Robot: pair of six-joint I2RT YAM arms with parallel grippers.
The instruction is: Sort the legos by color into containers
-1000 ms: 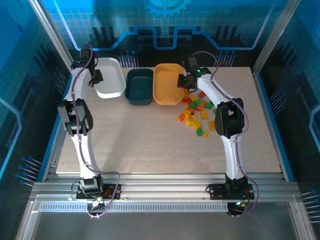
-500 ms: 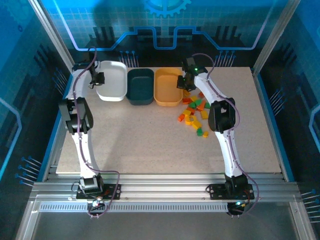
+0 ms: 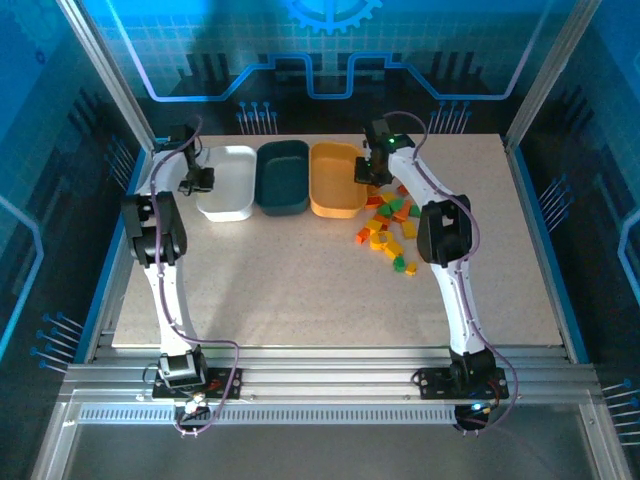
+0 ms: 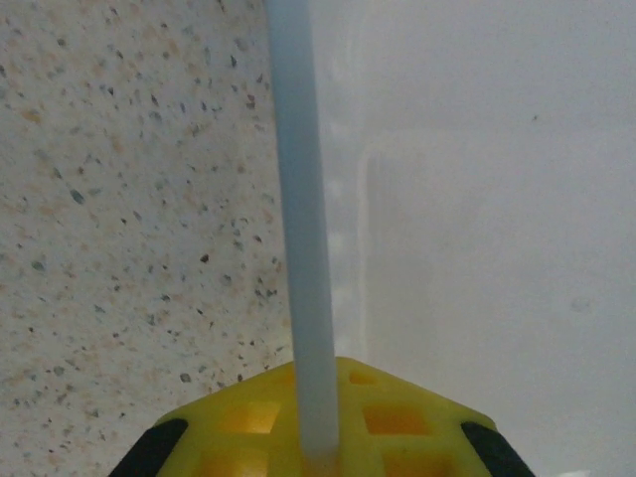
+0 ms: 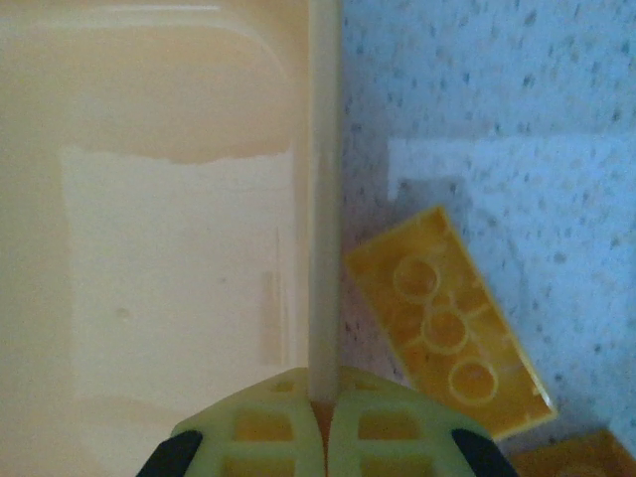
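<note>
Brick [image 5: 447,333] just beside orange tub [image 5: 322,159] rim

The left arm [image 3: 168,295] and right arm [image 3: 460,300] have white links, black joints and purple cables [image 3: 497,375]. A green light [image 3: 393,141] glows just behind the right gripper [image 3: 363,172]. The fingers [image 5: 258,427] are yellow lattice plastic with black corners.

We can read no words, numbers or brand names anywhere. The far wall [image 3: 250,40] carries only a pale gear emblem [image 3: 335,12] and an angular line pattern, without letters. The studs on the yellow-orange lego [image 5: 447,323] lying beside the orange tub [image 5: 323,199] are too blurred for us to make out any mark.
</note>
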